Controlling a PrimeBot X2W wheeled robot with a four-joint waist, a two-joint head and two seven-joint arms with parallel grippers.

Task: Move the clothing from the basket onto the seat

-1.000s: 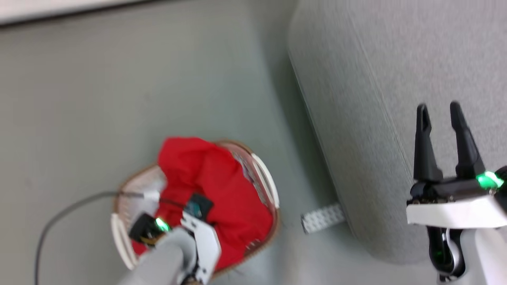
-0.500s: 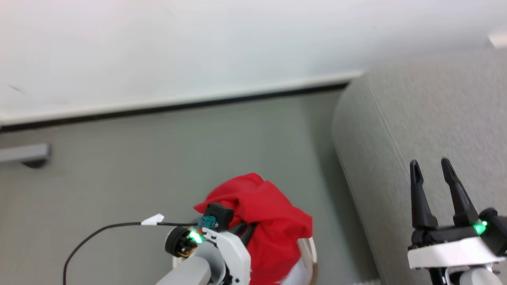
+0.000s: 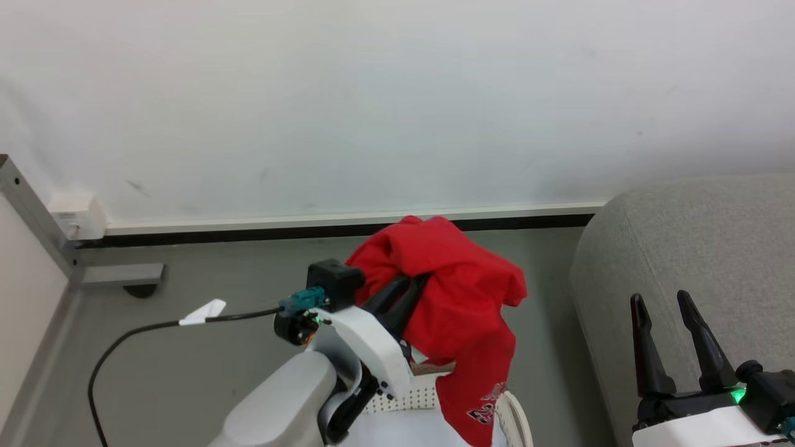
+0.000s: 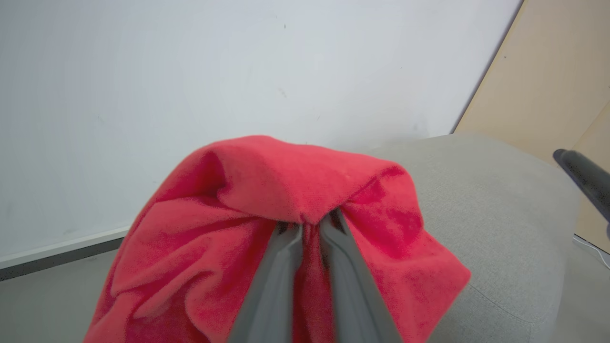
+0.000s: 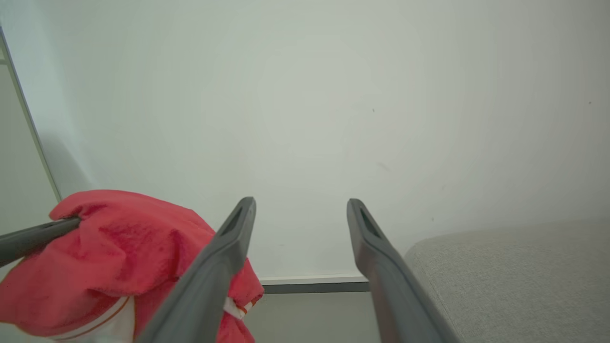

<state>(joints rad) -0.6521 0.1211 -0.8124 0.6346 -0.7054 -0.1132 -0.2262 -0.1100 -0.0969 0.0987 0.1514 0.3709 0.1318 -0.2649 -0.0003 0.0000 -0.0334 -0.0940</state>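
Left gripper [image 4: 312, 224]: jaws nearly closed on a pinched fold of the clothing [image 3: 456, 292]. The red shirt is bunched over the fingertips and raised above the basket [image 3: 404, 397]. Its lower end, with the white print, hangs beside the basket's white handle [image 3: 518, 416] and runs off the bottom edge of the head view, so whether it has cleared the rim cannot be told.

Right gripper [image 3: 659, 299]: jaws wide apart, holding nothing, in front of the seat [image 3: 683, 236].

Risks, as judged:
- The grip takes only a small fold (most of the fabric hangs free on either side). A quick swing could pull the fold out and drop the shirt onto the floor [image 3: 217, 273] between basket and seat.
- If the trailing hem catches the handle or the perforated wall, the basket could be dragged or tipped.
- The near end of the seat is rounded. A release too close to that edge could let the shirt slide off.

Surroundings:
- A pale wall [image 3: 372, 93] with a white skirting and dark strip at its foot lies behind.
- A black cable [image 3: 124, 338] with a white tag loops from the left wrist towards the robot's left, away from the cloth.
- A grey metal post [image 3: 31, 205] stands at far left, well apart.

In the way: the open right gripper lies between the shirt and the seat, and may need to shift.
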